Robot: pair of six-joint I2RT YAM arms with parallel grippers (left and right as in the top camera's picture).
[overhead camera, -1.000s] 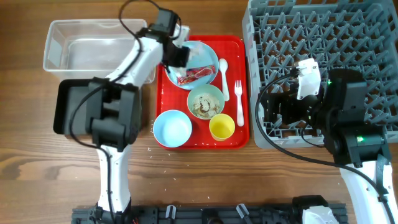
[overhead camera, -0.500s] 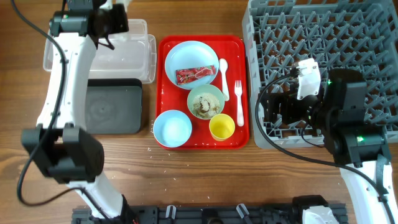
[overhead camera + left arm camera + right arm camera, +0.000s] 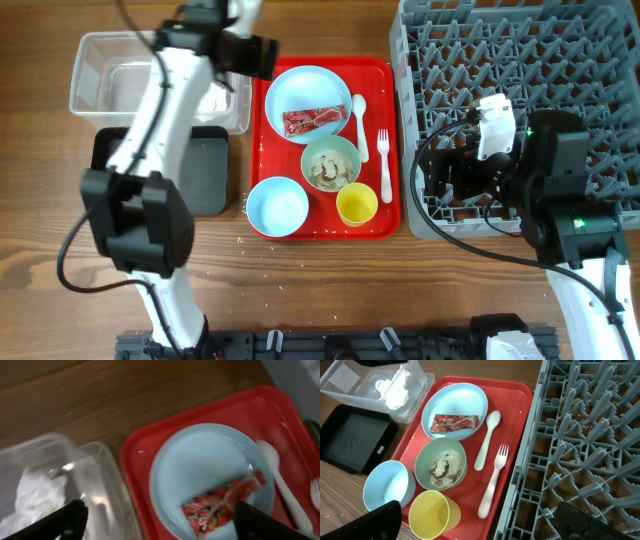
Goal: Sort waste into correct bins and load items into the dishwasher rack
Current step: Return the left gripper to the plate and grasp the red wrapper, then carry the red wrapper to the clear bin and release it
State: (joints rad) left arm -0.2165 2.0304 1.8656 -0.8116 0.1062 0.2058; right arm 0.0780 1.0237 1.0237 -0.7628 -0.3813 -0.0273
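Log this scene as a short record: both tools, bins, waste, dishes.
left tool: open, empty, over tub and plate
right tool: open, empty, at rack's edge
clear tub: holds white napkin
plate: on red tray, red wrapper on it
green bowl: rice, brown scraps inside
blue bowl, yellow cup, spoon, fork: on red tray
rack: no dishes seen in it

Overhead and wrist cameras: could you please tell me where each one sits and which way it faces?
Overhead: fixed above the table, looking straight down on red tray and dishwasher rack; left arm and right arm show.
Left wrist: above the tray's far corner, facing plate and clear tub; its fingertips show.
Right wrist: above the rack, facing the tray; its fingertips show.
Shared: both wrist views show the red wrapper on the plate.
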